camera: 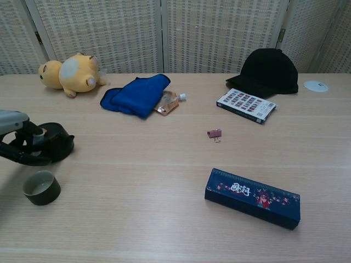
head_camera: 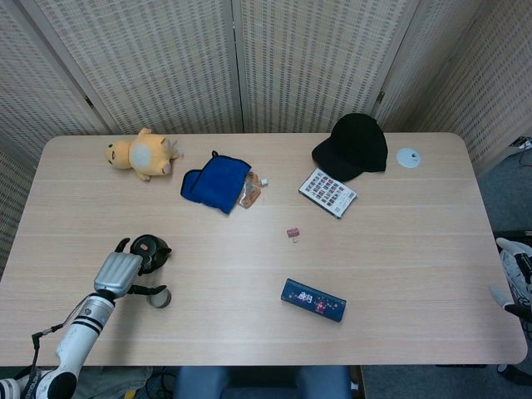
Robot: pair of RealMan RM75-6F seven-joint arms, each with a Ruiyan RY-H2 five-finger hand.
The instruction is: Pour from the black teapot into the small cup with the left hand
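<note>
**Left hand at teapot, cup beside it**

Left hand [camera: 16, 143] has fingers curled round the black teapot [camera: 54, 142], upright on the table [camera: 164, 181]. Small cup [camera: 41, 188] stands just in front; contents can't tell. Right hand [head_camera: 517, 283] at table edge, state unclear.

A lab-like room: woven screens [head_camera: 166, 58] behind a wooden table [head_camera: 399, 249].

The light wooden table [head_camera: 416, 249] carries a plush toy [head_camera: 141, 155], blue cloth [head_camera: 216, 183], black cap [head_camera: 353, 145], card box [head_camera: 327, 192], binder clip [head_camera: 293, 234], dark box [head_camera: 313, 300], black teapot [head_camera: 150, 252] and small cup [head_camera: 159, 297].
</note>
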